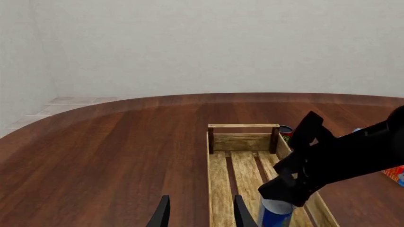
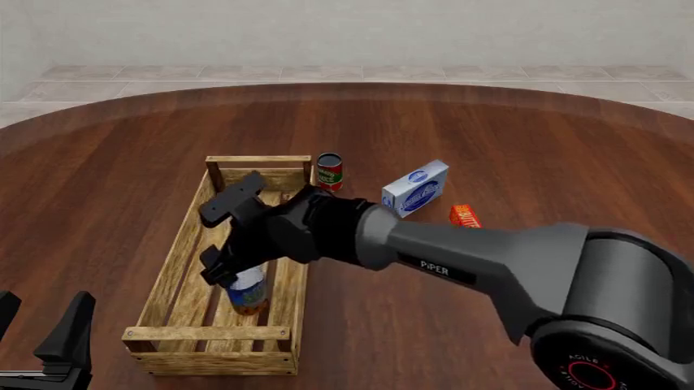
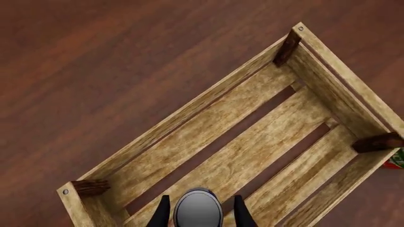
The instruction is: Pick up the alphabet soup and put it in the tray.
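The alphabet soup [image 2: 249,294], a blue-labelled can with a pale top, is inside the tray [image 2: 206,333], low over the slats near its front end. My right gripper [image 2: 236,275] is open around the can's upper part. In the right wrist view the can's silver top [image 3: 197,208] sits between the fingers [image 3: 162,212] above the tray's slats [image 3: 252,123]. I cannot tell whether the can touches the floor. My left gripper [image 2: 44,325] is open and empty, left of the tray's front corner. It faces along the tray [image 1: 243,126], with the can [image 1: 275,215] showing beside it.
A small red-and-green can [image 2: 328,171] stands just behind the tray's far right corner. A blue-and-white box [image 2: 415,188] and a small orange-red box [image 2: 466,215] lie to the tray's right. The right arm [image 1: 341,156] crosses over the tray's right wall.
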You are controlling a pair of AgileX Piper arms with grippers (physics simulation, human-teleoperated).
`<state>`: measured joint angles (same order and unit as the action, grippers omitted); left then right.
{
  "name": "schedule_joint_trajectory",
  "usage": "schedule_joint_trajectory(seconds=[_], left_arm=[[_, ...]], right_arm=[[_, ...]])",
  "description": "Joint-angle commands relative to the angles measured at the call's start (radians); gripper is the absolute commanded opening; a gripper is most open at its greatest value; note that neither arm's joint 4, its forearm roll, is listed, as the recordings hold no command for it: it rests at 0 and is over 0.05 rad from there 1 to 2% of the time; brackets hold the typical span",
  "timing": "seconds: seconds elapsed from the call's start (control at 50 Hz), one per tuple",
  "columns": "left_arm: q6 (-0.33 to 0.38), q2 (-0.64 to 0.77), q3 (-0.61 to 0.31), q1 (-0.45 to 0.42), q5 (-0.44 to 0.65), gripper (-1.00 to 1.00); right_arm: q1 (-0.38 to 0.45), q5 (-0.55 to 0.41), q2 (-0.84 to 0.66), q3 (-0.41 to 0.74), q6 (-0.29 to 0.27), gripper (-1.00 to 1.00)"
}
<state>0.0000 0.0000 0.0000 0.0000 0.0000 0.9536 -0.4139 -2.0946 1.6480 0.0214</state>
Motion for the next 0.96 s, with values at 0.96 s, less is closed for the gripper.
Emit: schedule_joint_trajectory(seconds=[0.96], left_arm=[[0.000,0.000,0.000,0.000,0.000,1.00]], right_arm=[[-0.056,-0.119,0.470,-0.080,-0.093,1.00]])
